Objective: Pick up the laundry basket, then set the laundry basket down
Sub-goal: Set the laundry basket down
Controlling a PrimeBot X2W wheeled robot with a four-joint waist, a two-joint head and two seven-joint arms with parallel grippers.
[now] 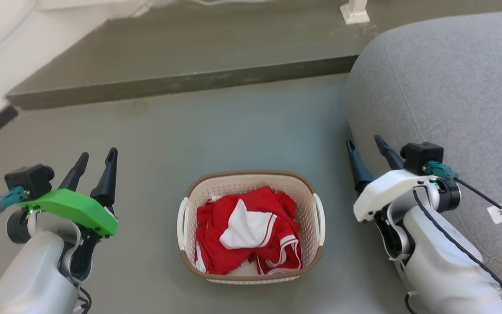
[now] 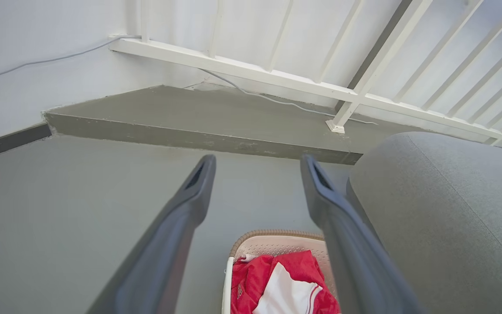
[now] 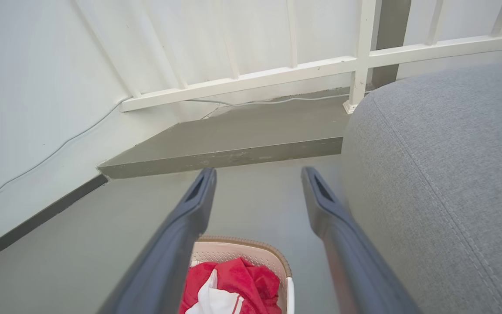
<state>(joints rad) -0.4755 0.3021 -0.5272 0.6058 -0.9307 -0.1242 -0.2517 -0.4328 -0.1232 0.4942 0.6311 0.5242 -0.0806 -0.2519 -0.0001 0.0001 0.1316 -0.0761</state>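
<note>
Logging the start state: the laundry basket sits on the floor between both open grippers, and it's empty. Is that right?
Not quite: the laundry basket is not empty; the head view shows red and white clothing in it. It does sit on the floor between the open left gripper and right gripper.

Plastic, cloth and a matt floor.
The laundry basket [image 1: 225, 185] is smooth cream plastic with perforated walls and a brown woven-look rim; the garment [image 1: 251, 231] in it is soft red and white cloth. The floor [image 1: 233, 131] is matt grey, the step [image 1: 181, 85] rough along its edge, and the cushion [image 1: 451, 87] coarse grey woven fabric.
</note>
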